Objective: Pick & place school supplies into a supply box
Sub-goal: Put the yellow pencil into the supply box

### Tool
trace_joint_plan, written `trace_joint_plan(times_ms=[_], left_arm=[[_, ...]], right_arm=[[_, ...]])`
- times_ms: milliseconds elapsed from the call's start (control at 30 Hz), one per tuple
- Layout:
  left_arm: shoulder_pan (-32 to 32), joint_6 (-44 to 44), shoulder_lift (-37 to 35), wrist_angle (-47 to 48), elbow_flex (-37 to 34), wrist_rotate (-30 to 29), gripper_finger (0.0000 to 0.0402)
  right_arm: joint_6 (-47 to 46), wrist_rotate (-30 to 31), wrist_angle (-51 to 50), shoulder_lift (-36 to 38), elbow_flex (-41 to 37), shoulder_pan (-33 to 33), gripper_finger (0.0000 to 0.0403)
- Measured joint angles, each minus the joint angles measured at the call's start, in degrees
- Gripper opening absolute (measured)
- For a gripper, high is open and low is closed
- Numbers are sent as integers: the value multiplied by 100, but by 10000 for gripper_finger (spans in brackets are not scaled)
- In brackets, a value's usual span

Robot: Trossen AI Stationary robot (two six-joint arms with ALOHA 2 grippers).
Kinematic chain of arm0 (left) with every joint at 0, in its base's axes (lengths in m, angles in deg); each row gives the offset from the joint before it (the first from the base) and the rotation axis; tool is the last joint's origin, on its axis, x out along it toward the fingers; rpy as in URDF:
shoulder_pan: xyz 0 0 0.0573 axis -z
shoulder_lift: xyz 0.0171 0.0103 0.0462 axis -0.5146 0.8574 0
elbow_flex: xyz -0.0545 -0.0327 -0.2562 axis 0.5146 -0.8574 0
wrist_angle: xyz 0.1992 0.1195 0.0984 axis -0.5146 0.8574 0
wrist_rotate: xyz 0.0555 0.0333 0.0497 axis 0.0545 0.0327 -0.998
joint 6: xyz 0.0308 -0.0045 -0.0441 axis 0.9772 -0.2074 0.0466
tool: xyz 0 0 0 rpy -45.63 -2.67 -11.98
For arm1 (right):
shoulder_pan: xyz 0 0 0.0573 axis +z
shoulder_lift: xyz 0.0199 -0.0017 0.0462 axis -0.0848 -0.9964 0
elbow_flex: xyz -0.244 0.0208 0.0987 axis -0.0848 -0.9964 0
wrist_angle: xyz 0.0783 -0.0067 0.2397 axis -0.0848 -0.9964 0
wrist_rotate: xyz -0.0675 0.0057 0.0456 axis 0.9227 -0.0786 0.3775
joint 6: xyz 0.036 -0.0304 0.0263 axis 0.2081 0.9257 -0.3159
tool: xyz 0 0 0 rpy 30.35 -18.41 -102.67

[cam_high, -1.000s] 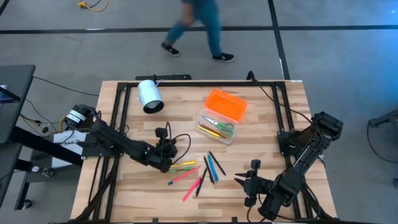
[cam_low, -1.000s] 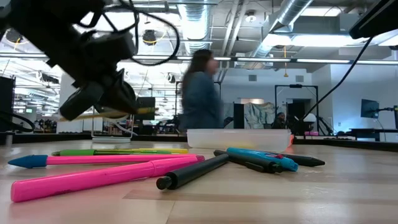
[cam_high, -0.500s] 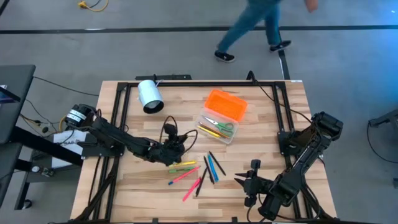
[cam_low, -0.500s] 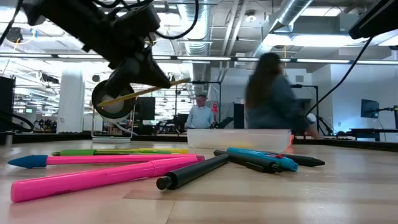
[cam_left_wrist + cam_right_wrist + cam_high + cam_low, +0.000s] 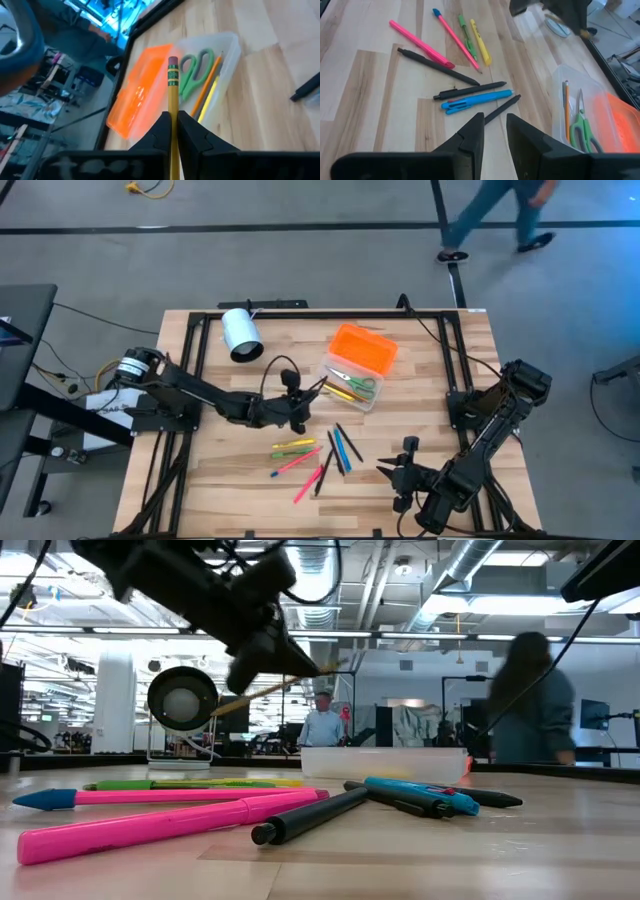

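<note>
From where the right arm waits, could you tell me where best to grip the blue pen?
Probably at mid-barrel, coming straight down, gripper fingers across its width. The blue pen lies flat on the table, but a black pen lies close alongside, so a grip nearer its free end may be cleaner.

Both arms (image 5: 200, 392) are dark, jointed tubes with black cables looping loose. The left gripper (image 5: 171, 131) has blunt black fingers (image 5: 161, 131); its wrist perhaps carries a round housing.

Box mouth: open upward, orange lid (image 5: 364, 348) folded aside.
Inside clear base (image 5: 372, 399): green-handled scissors (image 5: 353, 380) (room alongside).
Table front: scattered pens (image 5: 318, 457).
</note>
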Motion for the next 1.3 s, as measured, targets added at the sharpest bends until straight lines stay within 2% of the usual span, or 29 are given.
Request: trace_joint_plan(times_ms=[567,900,1067,1300], left_arm=[[-544,1079,1623,57,1927,769,0],[-807,1090,2496,139,2990,859,0],[-921,988,2659,215,3147,809,0],[-1143,430,2659,389,3164,1194,0]], right_arm=[[50,-7,-45,0,0,-24,77],[49,-21,-119,0,0,-13,77],[44,-168,-151,0,0,-13,77],[42,-168,-146,0,-2,-13,77]])
